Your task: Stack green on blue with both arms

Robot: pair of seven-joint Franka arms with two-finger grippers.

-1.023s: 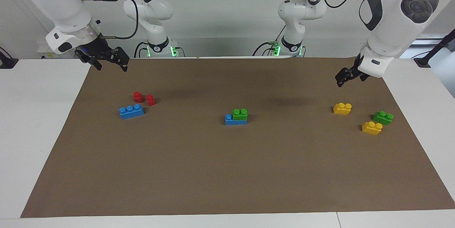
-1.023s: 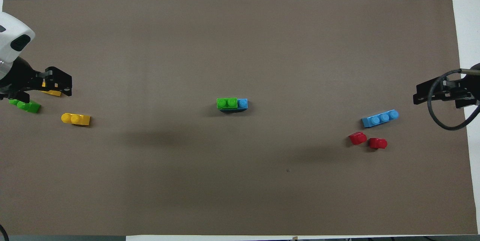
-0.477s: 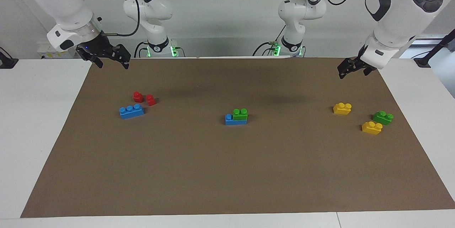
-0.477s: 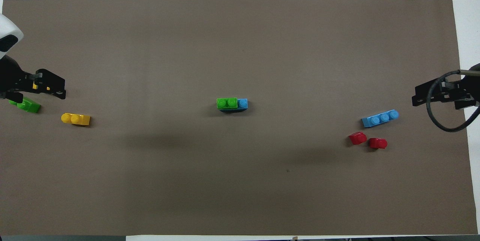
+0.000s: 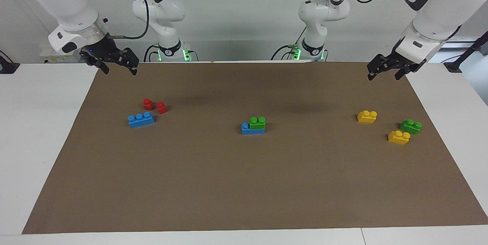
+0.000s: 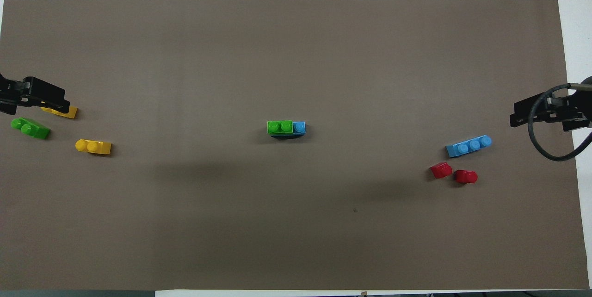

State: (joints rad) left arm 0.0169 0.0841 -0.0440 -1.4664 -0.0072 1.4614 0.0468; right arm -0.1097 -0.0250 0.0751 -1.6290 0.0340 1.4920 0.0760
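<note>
In the facing view, the black two-finger left gripper [image 5: 384, 73] and right gripper [image 5: 116, 65] both hang empty with fingers spread wide above the brown mat's [image 5: 244, 184] corners at their own ends; roughly midway between them, the small light-green two-stud plastic brick [image 5: 257, 122] sits stacked on the sky-blue three-stud plastic brick [image 5: 252, 129]. In the overhead view, the left gripper [image 6: 34, 98] partly covers a yellow plastic brick [image 6: 64, 112], and the right gripper [image 6: 545, 114] is up near a second sky-blue brick [image 6: 469, 145].

One camera faces the robots from high across the surface [image 5: 45, 130]; another looks steeply down; both share the brown mat [image 6: 296, 223].
</note>
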